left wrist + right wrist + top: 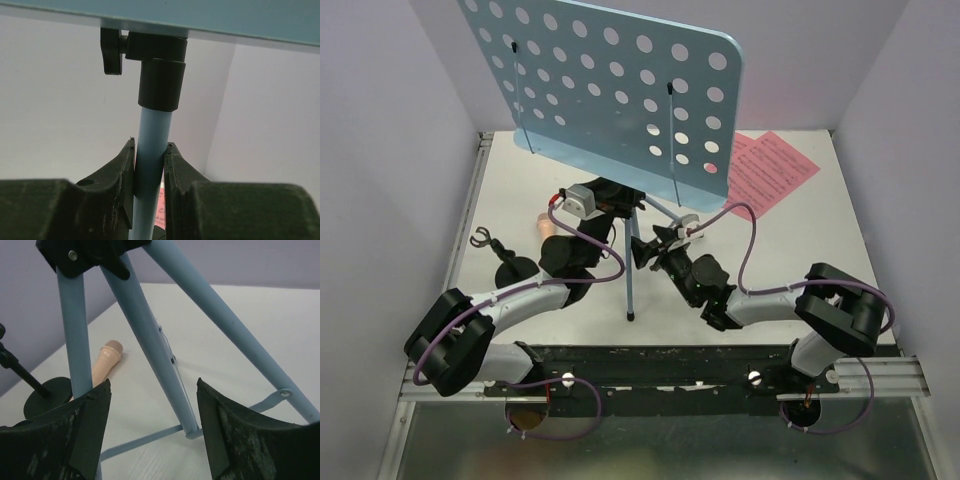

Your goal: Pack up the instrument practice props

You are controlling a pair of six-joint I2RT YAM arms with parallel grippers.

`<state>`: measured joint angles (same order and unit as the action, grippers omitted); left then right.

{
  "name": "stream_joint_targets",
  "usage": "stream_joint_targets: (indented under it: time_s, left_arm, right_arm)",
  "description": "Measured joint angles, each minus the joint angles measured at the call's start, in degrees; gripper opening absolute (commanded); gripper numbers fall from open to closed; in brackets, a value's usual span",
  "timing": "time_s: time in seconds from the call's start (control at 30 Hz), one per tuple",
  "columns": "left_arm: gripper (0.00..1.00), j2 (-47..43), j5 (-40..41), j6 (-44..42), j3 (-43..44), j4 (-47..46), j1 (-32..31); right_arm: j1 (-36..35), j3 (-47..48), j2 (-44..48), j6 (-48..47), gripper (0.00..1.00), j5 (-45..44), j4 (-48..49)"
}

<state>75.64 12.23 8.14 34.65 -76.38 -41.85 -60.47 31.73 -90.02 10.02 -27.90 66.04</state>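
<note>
The light-blue music stand [610, 80] stands upright mid-table, its hole-dotted desk tilted over both arms. My left gripper [149, 147] is shut on the stand's blue pole [155, 125], just below the black collar [161, 82]; in the top view this left gripper [595, 205] sits under the desk's edge. My right gripper [153, 385] is open, low beside the tripod. The stand's centre pole lies ahead in the gap, untouched. The right gripper [650, 248] faces the legs from the right. The beige-pink microphone [106, 362] lies flat on the table.
Pink sheet-music pages [772, 168] lie at the back right, partly under the desk. The short black mic stand [510, 265] stands left of the tripod, its round base [47, 395] near the microphone [548, 225]. White walls enclose the table on three sides.
</note>
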Motion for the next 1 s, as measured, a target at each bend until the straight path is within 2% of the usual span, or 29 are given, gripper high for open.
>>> stream_joint_targets:
  time_s: [0.37,0.47,0.7,0.77,0.8,0.93,0.97,1.0]
  left_arm:
    - [0.0,0.2,0.4,0.4,-0.3,-0.3,-1.3]
    - [0.0,0.2,0.7,0.5,-0.6,-0.6,-1.7]
    - [0.0,-0.1,0.8,0.5,-0.9,-0.5,-2.0]
    - [0.0,-0.1,0.8,0.5,-0.9,-0.4,-2.1]
    - [0.0,-0.1,0.9,0.5,-0.9,-0.4,-2.1]
    - [0.0,-0.1,0.9,0.8,-0.9,-0.3,-2.1]
    - [0.0,-1.6,0.9,0.9,-0.7,2.3,-2.3]
    - [0.0,-1.6,0.9,0.9,-0.7,2.3,-2.3]
  right_arm:
    - [5.5,5.3,-7.2,2.3,0.58,5.2,0.4]
    - [5.8,6.7,-8.7,3.1,0.5,7.3,0.4]
    - [5.9,8.7,-10.6,3.3,0.25,11.3,0.3]
    - [6.1,8.8,-10.6,3.2,0.12,12.1,0.1]
    - [6.1,8.8,-10.6,3.2,0.01,12.4,0.0]
    - [6.2,8.8,-10.1,3.2,0.01,12.8,-0.9]
    - [6.5,9.1,-8.2,3.4,0.01,13.2,-4.9]
    - [6.5,9.1,-8.2,3.4,0.01,13.2,-4.9]
